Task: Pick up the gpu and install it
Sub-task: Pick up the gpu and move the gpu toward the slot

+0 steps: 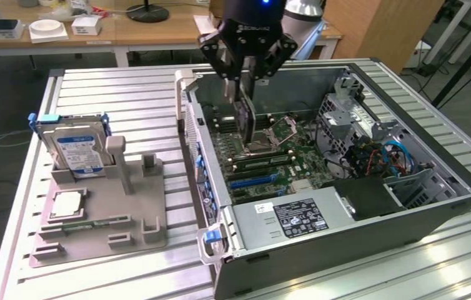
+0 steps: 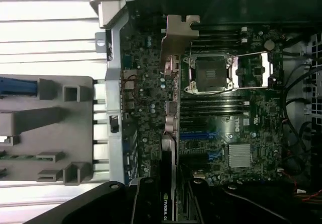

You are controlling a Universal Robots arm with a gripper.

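Starting with the slatted metal table (image 1: 118, 87): carries an open computer case (image 1: 435, 206) along the edge at the exterior view's right and a grey fixture tray (image 1: 127, 212) toward the edge at the exterior view's left. Inside the case, floored by the motherboard (image 1: 298, 134), with a power supply (image 1: 302, 215) boxed into the near corner. On the tray, props a hard drive (image 1: 77, 150) upright at the far corner. Over the far half of the motherboard hangs the gripper (image 1: 242, 94), fingers clamped on the top edge of the gpu (image 1: 245, 122). Holds the card on edge, raised above the board, apparently not yet seated. From the wrist, shows the gpu (image 2: 171, 113) as a thin dark strip just beside the CPU socket (image 2: 209, 73), with the pale bracket (image 2: 178, 35) at its far end. Leaves the blue slots (image 2: 198, 135) bare nearby; cannot tell whether the card's lower edge lines up with either. Likely trouble from here: a slightly skewed descent, grinding the connector edge against a slot wall or landing on the socket frame. Equally, the bracket snagging on the case's rear wall and levering the card in the grip. Pressing down while tilted risks bent contacts or a half-seated card.
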